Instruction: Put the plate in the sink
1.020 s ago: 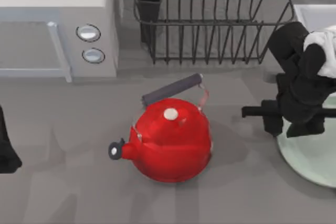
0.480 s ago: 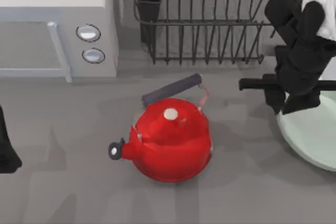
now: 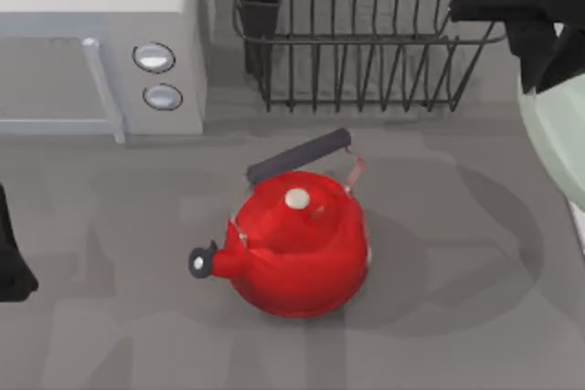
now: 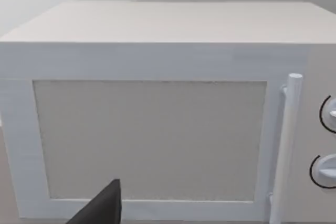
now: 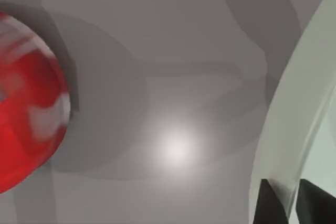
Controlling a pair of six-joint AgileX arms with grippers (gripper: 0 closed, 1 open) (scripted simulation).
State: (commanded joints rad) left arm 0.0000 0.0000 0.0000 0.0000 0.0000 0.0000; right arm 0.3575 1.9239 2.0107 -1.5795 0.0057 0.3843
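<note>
The right end effector pinches the plate by its rim, a stiff, smooth, slippery dish likely to swing or slip.

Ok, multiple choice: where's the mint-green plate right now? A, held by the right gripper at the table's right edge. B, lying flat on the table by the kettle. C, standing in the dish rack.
A: the right gripper pinches the rim of the plate, which hangs at the table's right edge.
</note>
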